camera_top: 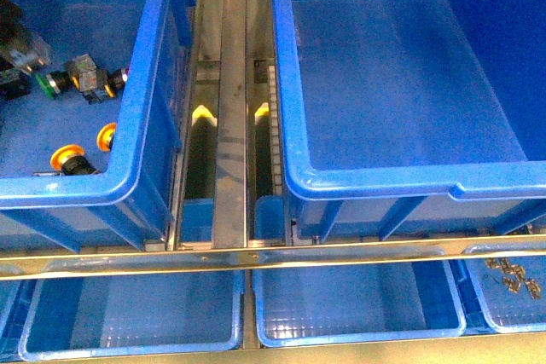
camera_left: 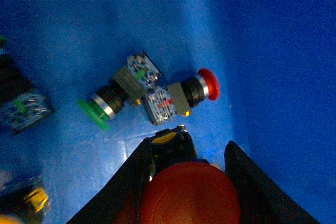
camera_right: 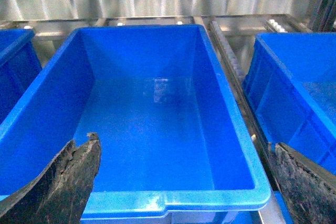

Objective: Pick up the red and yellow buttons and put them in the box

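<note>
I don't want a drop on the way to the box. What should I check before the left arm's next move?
1. Red button sits in left tool: ok.
2. Grip firm enough to carry: cannot tell.
3. Green button apart from that tool: ok.
4. Box empty, with room for the drop: ok.
5. Right tool open and holding nothing: ok.
6. Right arm out of the carry path: cannot tell.
</note>
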Controlling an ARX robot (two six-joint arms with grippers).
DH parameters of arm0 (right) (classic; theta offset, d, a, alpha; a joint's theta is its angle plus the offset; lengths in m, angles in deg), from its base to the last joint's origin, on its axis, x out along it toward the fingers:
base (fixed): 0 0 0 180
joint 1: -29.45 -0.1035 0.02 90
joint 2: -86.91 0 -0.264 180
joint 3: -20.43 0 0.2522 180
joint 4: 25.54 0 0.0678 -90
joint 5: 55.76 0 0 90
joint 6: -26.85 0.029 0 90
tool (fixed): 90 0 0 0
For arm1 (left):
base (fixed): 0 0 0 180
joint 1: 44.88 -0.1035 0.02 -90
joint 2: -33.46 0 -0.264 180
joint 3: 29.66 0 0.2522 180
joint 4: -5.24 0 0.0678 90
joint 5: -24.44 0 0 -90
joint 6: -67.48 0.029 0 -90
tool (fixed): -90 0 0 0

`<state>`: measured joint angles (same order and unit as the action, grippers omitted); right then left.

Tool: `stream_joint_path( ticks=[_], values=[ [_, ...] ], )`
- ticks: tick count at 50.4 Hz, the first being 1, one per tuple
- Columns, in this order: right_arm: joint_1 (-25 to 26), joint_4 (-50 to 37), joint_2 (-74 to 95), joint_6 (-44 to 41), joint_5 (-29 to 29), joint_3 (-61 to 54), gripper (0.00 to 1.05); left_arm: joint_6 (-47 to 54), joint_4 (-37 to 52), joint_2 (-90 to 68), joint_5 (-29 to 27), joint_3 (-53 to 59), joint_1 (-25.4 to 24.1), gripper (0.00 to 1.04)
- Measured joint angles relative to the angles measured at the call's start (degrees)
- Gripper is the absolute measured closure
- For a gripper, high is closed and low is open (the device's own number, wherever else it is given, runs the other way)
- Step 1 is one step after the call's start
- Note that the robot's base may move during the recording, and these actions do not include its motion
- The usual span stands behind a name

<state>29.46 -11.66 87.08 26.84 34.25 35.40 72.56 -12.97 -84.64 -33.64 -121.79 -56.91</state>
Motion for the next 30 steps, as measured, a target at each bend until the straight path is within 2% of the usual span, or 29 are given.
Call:
stream_joint_path(
  ticks=[8,15,24,30],
  values=[
    [0.0,0.0,0.0,0.0,0.02,0.0,0.06,-12.17,-0.68,7.63,5.86,2.86,-4.39,0.71],
    [0.0,0.0,0.0,0.0,0.0,0.0,0.06,-22.05,-0.72,11.54,11.78,5.49,-6.01,0.71],
    [0.0,0.0,0.0,0.0,0.0,0.0,0.06,-35.76,1.55,16.09,16.85,8.44,-4.59,0.71],
    [0.0,-0.02,0.0,-0.02,0.0,0.0,0.06,-41.29,2.82,18.21,17.22,9.6,-1.36,0.71]
  ],
)
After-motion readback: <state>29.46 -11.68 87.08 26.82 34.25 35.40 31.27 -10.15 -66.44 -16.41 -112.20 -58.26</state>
